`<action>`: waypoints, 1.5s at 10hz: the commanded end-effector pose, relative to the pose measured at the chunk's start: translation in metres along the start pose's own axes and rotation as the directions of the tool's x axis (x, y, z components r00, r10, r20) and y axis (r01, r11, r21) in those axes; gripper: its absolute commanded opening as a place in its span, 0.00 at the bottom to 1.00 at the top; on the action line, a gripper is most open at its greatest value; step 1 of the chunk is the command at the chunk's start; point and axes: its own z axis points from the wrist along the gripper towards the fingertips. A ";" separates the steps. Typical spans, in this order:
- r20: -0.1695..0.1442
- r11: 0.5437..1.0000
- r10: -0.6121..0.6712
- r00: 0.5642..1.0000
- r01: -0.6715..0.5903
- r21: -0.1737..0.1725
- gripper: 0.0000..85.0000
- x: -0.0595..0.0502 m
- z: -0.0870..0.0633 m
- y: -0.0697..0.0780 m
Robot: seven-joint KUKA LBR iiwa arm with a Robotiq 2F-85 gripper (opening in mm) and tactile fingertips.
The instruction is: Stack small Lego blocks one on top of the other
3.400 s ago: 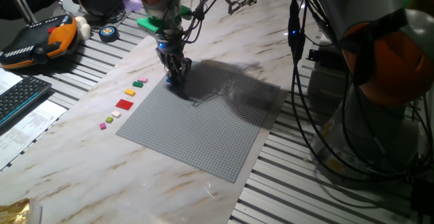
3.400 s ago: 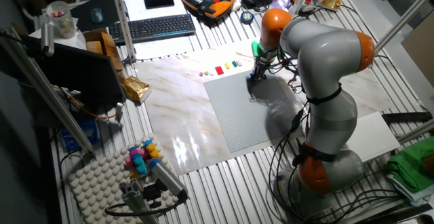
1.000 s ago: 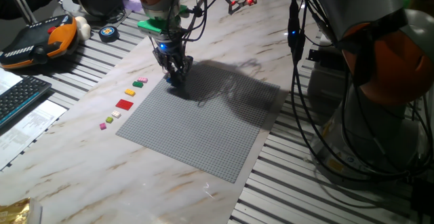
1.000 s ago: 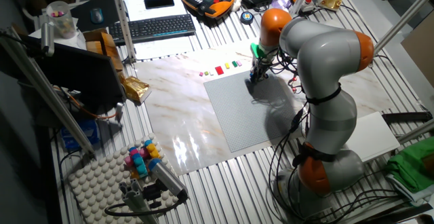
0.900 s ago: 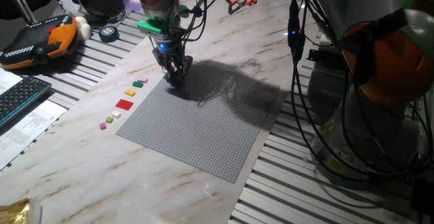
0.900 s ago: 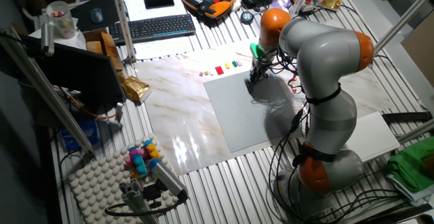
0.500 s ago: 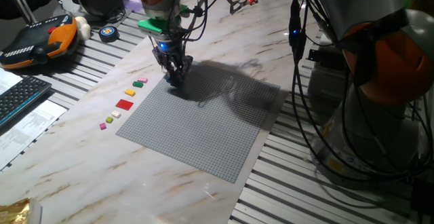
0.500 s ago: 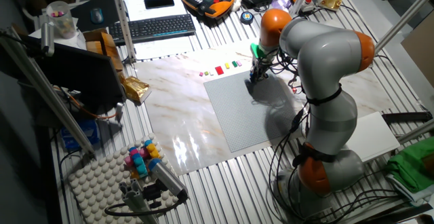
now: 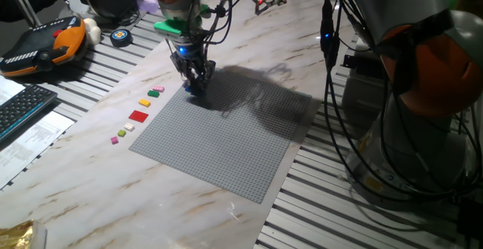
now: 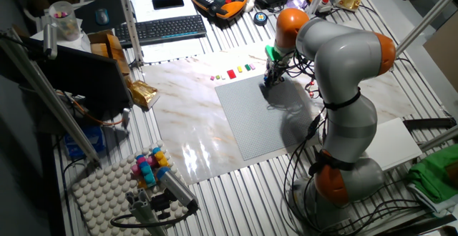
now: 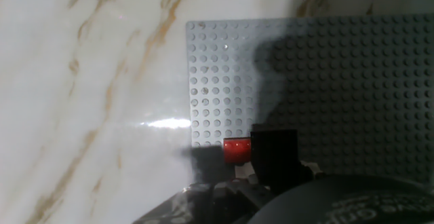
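Observation:
My gripper hangs just over the far left corner of the big grey studded plate. Its fingers partly hide what lies under them in both fixed views. In the hand view a small red Lego block is at my fingertips, by the plate's left edge. A black oblong piece touches its right side; I cannot tell whether it is the black block or a finger. A blue block shows at the fingertips in a fixed view. The jaws stand partly open.
Left of the plate on the marble lie a wider red square piece, and tiny green, pink, yellow and white pieces. A keyboard and an orange pendant lie far left. The arm's base and cables stand right.
Since 3.4 s ago the gripper has kept its height at the plate's corner. Over the last second it has barely moved.

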 end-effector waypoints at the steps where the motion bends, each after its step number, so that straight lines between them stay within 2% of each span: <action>1: 0.002 1.000 0.007 1.000 -0.007 -0.005 0.01 0.000 0.000 0.000; 3: -0.004 1.000 0.030 1.000 -0.030 -0.006 0.01 0.000 0.000 0.000; 4: -0.023 1.000 0.001 1.000 -0.001 0.000 0.01 0.000 0.000 0.000; 5: -0.066 0.999 -0.046 0.997 0.047 0.009 0.01 0.000 0.000 0.000; 6: -0.077 0.997 -0.078 0.994 0.079 0.010 0.01 0.000 0.000 0.000; 7: -0.080 0.995 -0.098 0.992 0.100 0.015 0.01 0.000 0.000 0.000; 9: -0.056 0.996 -0.082 0.995 0.084 0.033 0.01 0.000 0.000 0.000; 11: -0.054 0.997 -0.066 0.996 0.067 0.025 0.01 -0.001 0.000 0.002; 13: -0.055 0.997 -0.063 0.996 0.064 0.031 0.01 -0.002 0.000 0.012; 15: -0.063 0.997 -0.073 0.995 0.075 0.020 0.01 -0.004 0.003 0.012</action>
